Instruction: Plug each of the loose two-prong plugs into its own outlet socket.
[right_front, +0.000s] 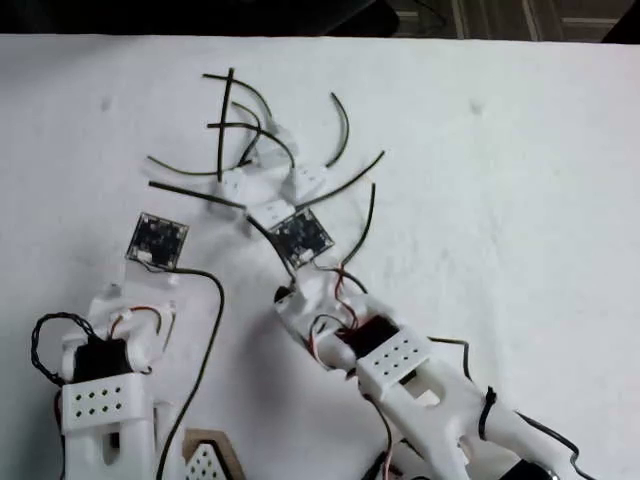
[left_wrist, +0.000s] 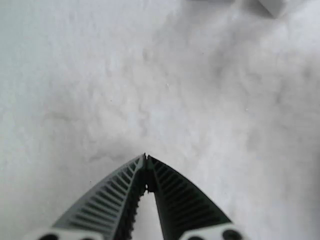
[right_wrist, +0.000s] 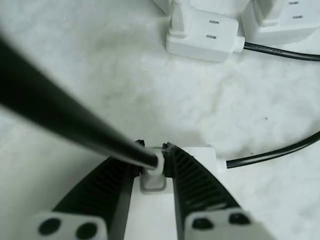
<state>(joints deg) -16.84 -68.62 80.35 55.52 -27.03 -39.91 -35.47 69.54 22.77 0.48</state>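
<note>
My right gripper (right_wrist: 152, 150) is shut on a white plug (right_wrist: 152, 181) at the neck where its black cord (right_wrist: 60, 115) leaves it. A white block (right_wrist: 202, 152) with its own cord lies against one finger; whether the two are joined is hidden. A short way ahead lie a white two-slot outlet socket (right_wrist: 202, 35) and a second one (right_wrist: 285, 17). From above, these white pieces (right_front: 270, 212) and cords cluster beyond the right arm (right_front: 400, 365). My left gripper (left_wrist: 146, 160) is shut on nothing, low over bare white cloth, and the left arm (right_front: 100, 390) stands left of the cluster.
Black cords (right_front: 230, 120) fan out from the cluster toward the table's far side. A white object (left_wrist: 275, 6) sits far ahead of the left gripper. A brown-edged piece (right_front: 205, 460) lies at the near edge between the arms. White cloth (right_front: 520, 180) spreads to the right.
</note>
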